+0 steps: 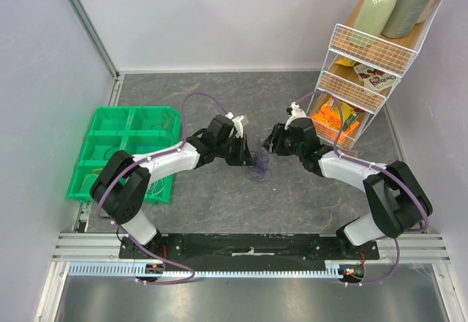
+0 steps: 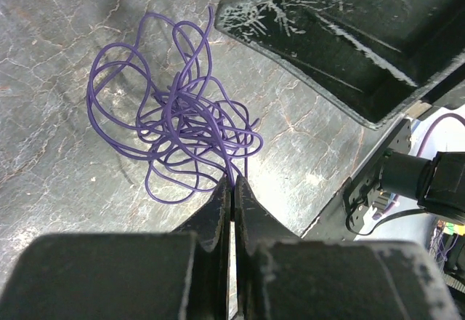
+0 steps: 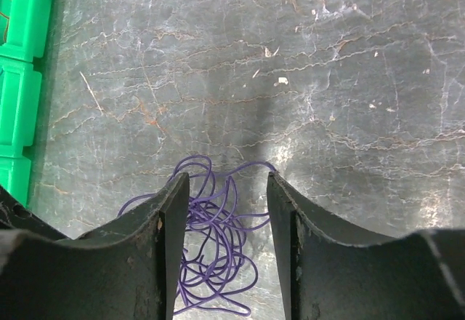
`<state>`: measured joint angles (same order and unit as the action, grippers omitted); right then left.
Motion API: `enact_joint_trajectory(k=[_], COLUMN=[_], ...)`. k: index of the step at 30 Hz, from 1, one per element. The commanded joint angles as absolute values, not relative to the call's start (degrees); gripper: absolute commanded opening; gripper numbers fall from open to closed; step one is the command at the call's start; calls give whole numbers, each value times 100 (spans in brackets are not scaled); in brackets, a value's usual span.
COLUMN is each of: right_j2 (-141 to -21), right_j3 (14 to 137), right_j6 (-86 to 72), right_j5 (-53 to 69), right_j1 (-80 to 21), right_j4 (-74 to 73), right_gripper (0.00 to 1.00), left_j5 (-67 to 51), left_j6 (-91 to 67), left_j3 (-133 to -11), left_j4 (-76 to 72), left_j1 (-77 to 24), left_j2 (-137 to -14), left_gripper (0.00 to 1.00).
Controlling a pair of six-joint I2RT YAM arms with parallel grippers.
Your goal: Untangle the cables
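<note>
A tangled bundle of thin purple cable [image 1: 258,167] lies on the grey table between the two arms. In the left wrist view the cable [image 2: 174,116] spreads in loose loops, and my left gripper [image 2: 232,183] is shut with a strand of it pinched at the fingertips. In the right wrist view the cable [image 3: 214,240] lies below and between the fingers of my right gripper [image 3: 225,182], which is open and above the bundle. My left gripper [image 1: 247,154] and right gripper [image 1: 272,140] face each other over the tangle. Other cable colours show in the green bin.
A green compartment bin [image 1: 110,128] sits at the left, its edge also in the right wrist view [image 3: 22,80]. A white wire shelf rack [image 1: 358,80] with bottles and packets stands at the back right. The right arm's finger [image 2: 341,36] looms near in the left wrist view.
</note>
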<state>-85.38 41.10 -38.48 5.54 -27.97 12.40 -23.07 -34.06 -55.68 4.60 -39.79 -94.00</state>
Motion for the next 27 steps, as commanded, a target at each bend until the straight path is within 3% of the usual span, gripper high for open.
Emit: enact_joint_trajectory(k=[1, 7, 10, 13, 15, 17, 19, 23, 27], right_j2=[-8683, -9087, -9158, -8940, -8659, -8281, -7833, -7270, -6900], right_j3=[4202, 4333, 4351, 4359, 4394, 4456, 4535, 4824, 5211], right_j6=[-4113, -4201, -4236, -4140, -4017, -3885, -3815, -3858, -4008], right_j5=[747, 949, 1028, 959, 862, 721, 633, 694, 1010], right_j1=[-2804, -2804, -2804, -2804, -2804, -2804, -2804, -2804, -2812], right_j4=[1335, 1547, 1564, 1416, 1144, 793, 433, -148, -412], right_gripper=[54, 38, 22, 0, 0, 0, 0, 0, 0], left_j5=[-2373, -2329, -2285, -2250, -2058, -1768, -1487, -1231, -1186], left_j6=[-3349, -3349, -3331, -3322, -3305, -3287, -3278, -3479, -3752], left_j3=[-5546, -5528, -5528, -5520, -5485, -5318, -5116, -4721, -4343], left_j4=[396, 431, 466, 510, 641, 685, 738, 572, 115], left_j1=[-4052, -4148, -4157, -4157, -4157, -4157, -4149, -4140, -4140], left_j2=[-9105, -9062, -9044, -9044, -8948, -8746, -8535, -8192, -7806], left_gripper=[2, 2, 2, 2, 18, 47, 60, 63, 54])
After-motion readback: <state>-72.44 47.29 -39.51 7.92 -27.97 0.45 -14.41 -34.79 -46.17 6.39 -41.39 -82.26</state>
